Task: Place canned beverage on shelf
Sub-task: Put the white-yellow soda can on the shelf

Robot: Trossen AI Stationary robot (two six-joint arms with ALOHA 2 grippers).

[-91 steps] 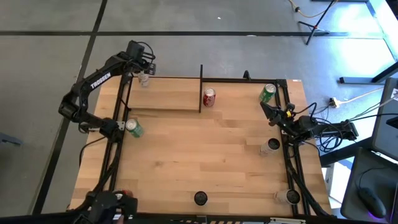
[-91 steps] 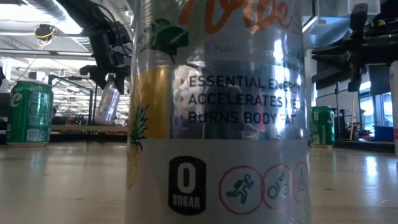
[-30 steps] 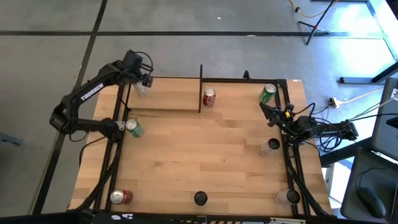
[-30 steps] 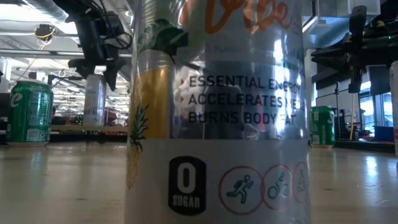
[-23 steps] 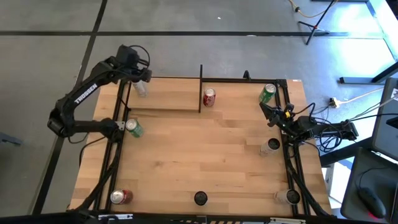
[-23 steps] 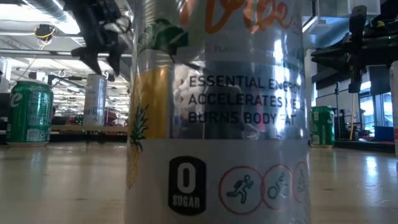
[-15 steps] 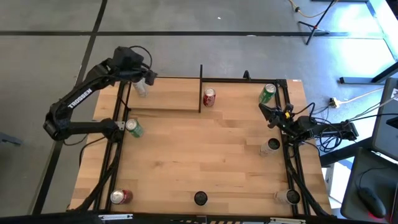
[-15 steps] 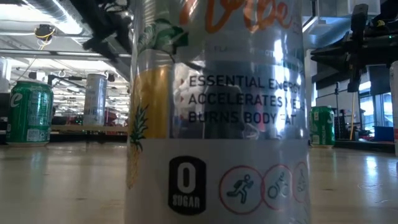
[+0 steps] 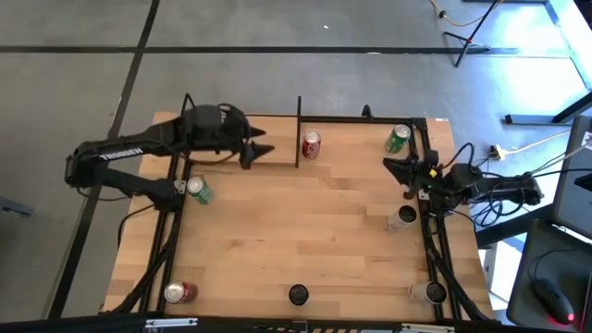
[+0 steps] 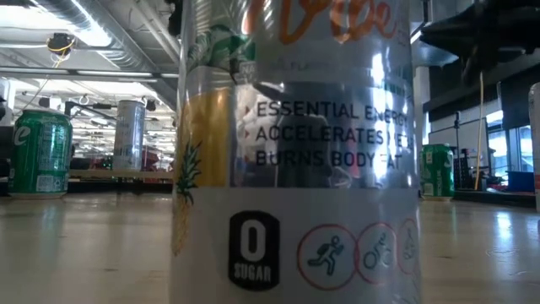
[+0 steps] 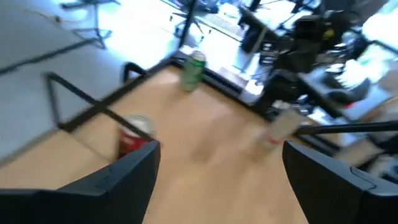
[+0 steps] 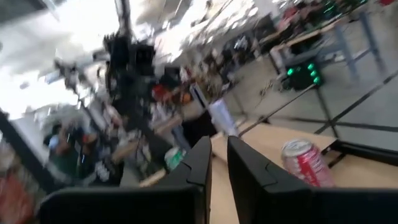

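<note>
Left gripper [image 9: 262,150] gapes wide, empty, above the shelf [image 9: 268,139].

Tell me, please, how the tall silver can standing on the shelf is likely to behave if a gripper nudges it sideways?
The silver can looks slim and tall for its base, so a push near its top would probably tip it rather than slide it. Once on its side, its round body would likely roll along the shelf. Its glossy metal skin may be somewhat slippery between the jaws.
</note>
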